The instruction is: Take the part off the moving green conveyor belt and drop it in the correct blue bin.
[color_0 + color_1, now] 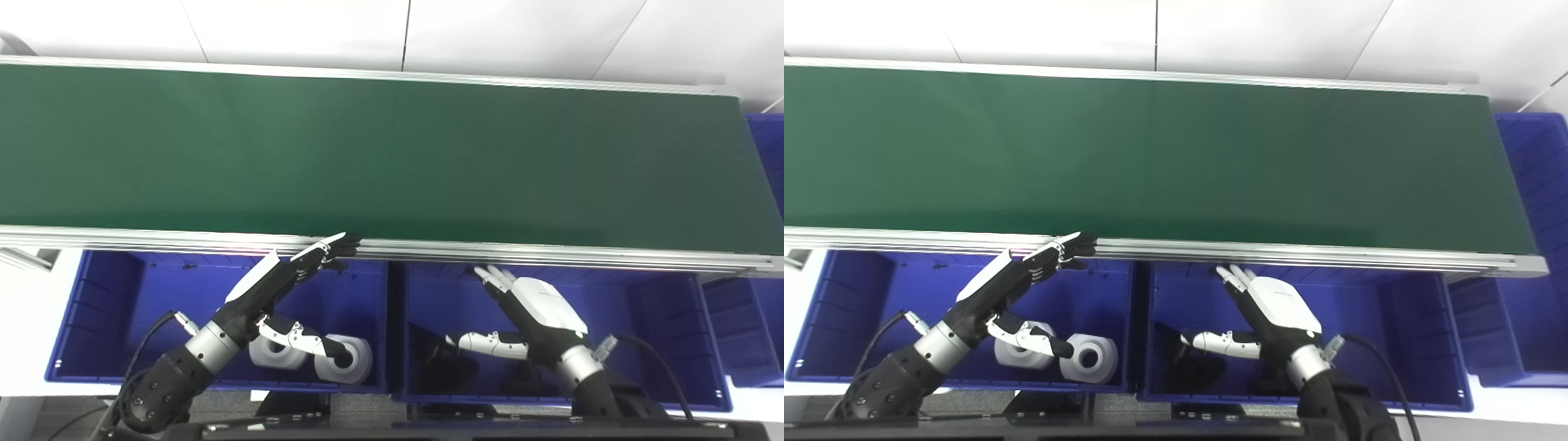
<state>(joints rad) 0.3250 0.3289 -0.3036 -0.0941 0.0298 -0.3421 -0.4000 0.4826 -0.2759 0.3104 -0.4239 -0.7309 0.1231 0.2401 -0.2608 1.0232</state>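
Note:
The green conveyor belt point(380, 153) runs across the view and carries no part. My left hand point(278, 278) is open and empty above the left blue bin point(98, 306), its fingertips at the belt's near rail. Two white cylindrical parts point(343, 360) lie in that bin beneath the hand. My right hand point(530, 306) is open and empty above the middle blue bin point(649, 318), fingers pointing toward the belt. Dark parts point(450, 367) lie in the shadowed front left of the middle bin.
The belt's aluminium near rail point(520, 252) runs just above the bins. A third blue bin point(750, 331) stands at the right, reaching back past the belt's right end. A white wall lies behind the belt.

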